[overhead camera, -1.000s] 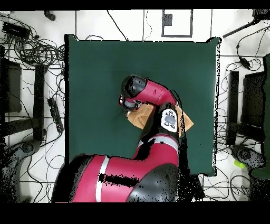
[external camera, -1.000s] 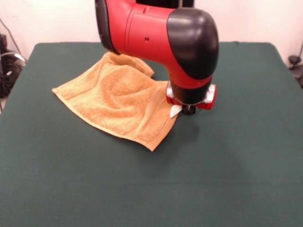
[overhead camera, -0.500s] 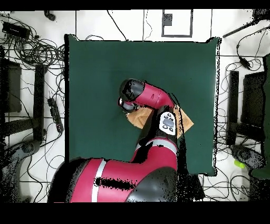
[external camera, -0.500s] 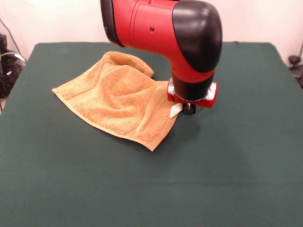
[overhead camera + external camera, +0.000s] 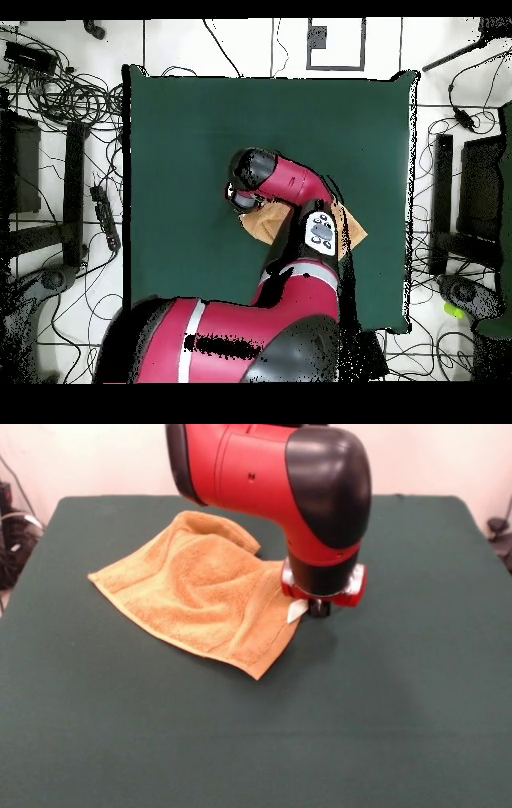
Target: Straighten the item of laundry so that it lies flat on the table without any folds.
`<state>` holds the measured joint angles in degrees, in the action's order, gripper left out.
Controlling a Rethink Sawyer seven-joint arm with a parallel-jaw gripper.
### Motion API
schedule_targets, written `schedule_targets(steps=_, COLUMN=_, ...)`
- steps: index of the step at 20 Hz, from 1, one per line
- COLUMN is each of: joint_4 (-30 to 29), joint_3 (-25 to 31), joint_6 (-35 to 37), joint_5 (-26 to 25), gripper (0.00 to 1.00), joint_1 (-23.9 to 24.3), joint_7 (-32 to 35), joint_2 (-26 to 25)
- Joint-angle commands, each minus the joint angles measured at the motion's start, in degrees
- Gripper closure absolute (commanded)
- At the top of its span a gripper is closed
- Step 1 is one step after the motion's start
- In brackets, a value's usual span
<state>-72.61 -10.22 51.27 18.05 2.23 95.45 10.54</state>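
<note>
The orange-tan towel (image 5: 200, 592) lies on the green table (image 5: 400, 704), left of centre, rumpled, with a fold at its far corner and wrinkles across the middle. Its white label (image 5: 297, 611) sticks out at the right corner. My gripper (image 5: 319, 610) is low over the table right beside that corner and label, mostly hidden under the red and black wrist. In the overhead view the arm covers most of the towel (image 5: 262, 222), and the gripper (image 5: 240, 198) is under the wrist.
The big red arm (image 5: 264, 472) comes down from the top over the towel's far right part. Cables and stands lie on the floor around the table (image 5: 200, 130) in the overhead view.
The arm's wrist has shifted slightly above the towel's right corner. The towel keeps the same shape and place.
</note>
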Motion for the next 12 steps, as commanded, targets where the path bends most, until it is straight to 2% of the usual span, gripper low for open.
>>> schedule_targets(steps=1, joint_4=11.11, joint_3=10.78, joint_6=-7.62, joint_5=7.19, gripper=1.00, joint_1=0.14, joint_7=12.75, joint_2=-5.53)
schedule_targets(steps=5, joint_4=10.11, joint_3=11.11, joint_6=-9.23, joint_5=8.08, gripper=1.00, joint_1=0.43, joint_7=13.66, joint_2=-5.02)
schedule_targets(steps=9, joint_4=1.99, joint_3=14.75, joint_6=-23.14, joint_5=12.51, gripper=1.00, joint_1=1.56, joint_7=16.77, joint_2=-2.97)
schedule_targets(steps=12, joint_4=-0.46, joint_3=16.27, joint_6=-31.17, joint_5=11.57, gripper=1.00, joint_1=1.76, joint_7=16.45, joint_2=-3.16)
